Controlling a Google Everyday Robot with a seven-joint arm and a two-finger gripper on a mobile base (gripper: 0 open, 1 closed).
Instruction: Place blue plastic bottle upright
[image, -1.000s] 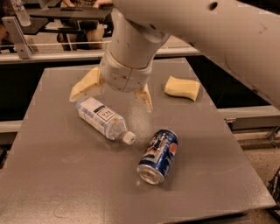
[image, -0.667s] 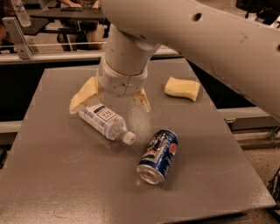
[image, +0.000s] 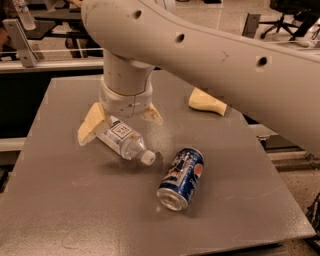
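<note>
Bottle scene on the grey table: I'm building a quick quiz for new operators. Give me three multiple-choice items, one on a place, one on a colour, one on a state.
1. Where is the gripper?
A. above the can
B. down over the bottle, one finger each side
C. beside the yellow sponge

2. What colour is the bottle's cap?
A. white
B. red
C. black

3. How is the can placed?
A. upright
B. on its side
C. upside down

Answers:
1 B, its open fingers flank the bottle's body.
2 A, the cap at the neck is white.
3 B, it lies lengthwise on the table, one end towards the camera.
</note>
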